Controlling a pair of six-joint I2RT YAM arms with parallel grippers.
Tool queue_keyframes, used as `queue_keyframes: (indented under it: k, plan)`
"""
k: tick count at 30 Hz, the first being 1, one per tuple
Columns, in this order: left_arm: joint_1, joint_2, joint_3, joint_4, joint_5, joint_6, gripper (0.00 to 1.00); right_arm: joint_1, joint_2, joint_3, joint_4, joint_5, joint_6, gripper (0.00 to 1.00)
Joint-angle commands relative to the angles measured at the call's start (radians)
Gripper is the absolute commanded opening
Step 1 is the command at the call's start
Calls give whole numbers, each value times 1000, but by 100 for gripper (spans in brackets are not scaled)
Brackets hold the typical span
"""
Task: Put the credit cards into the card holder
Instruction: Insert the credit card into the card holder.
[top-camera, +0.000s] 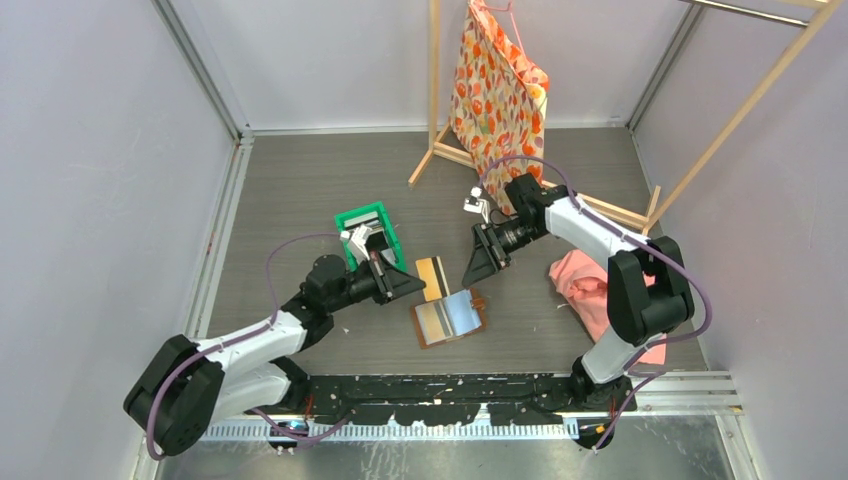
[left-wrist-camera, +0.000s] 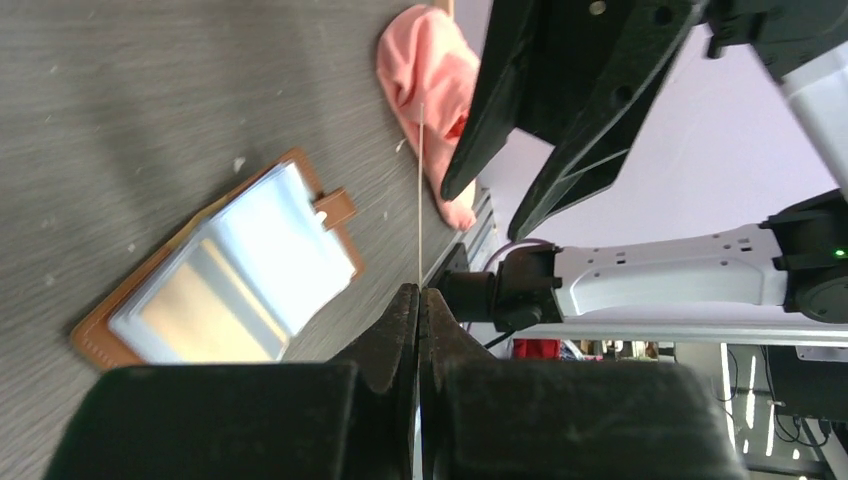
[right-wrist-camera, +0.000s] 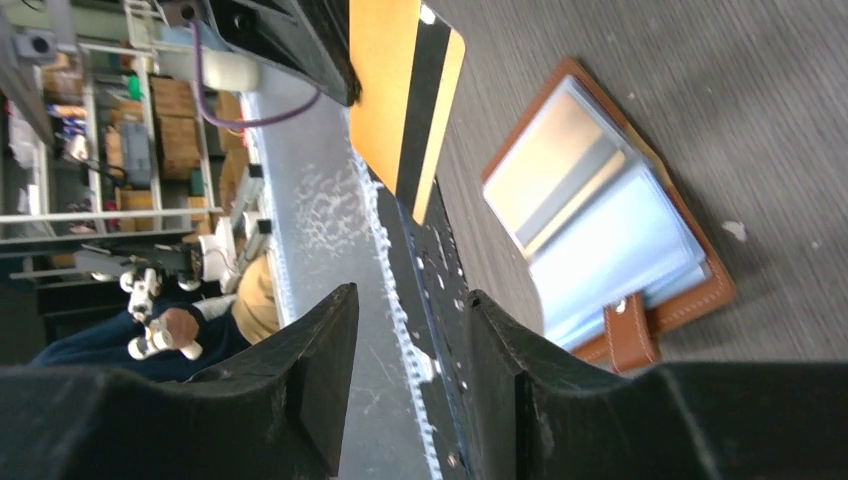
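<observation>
One card pinched by left fingers, right fingers parted, card holder open, pink cloth nearby

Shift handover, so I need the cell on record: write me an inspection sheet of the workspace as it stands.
Surface: grey table, a few pale specks.
Job's things: card holder lying open on the table; gold striped card held off the surface near it.
Clutter: green bin, pink cloth.
Grippers: left tool shut on the card; right tool open, empty.
Cables: purple cable looped along each arm, no snag seen.
Surroundings: wooden rack with patterned fabric, pale walls.
</observation>
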Motion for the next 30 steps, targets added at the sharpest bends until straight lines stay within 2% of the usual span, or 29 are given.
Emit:
queue_keyframes:
  k: [1, 12, 16, 19, 30]
  plan:
    - [-27, 19, 6, 206, -62, 8, 0, 3, -72, -38, 202, -137, 148, 49]
    - [-150, 105, 66, 397, -154, 84, 0, 0, -202, -98, 434, -133, 417, 48]
    - [-206, 93, 76, 400, -189, 118, 0, -8, -225, -123, 523, -118, 512, 48]
    - [-235, 71, 71, 400, -207, 127, 0, -16, -230, -121, 529, -95, 530, 47]
    - [-245, 31, 62, 350, -224, 122, 0, -25, -244, -139, 600, -140, 601, 46]
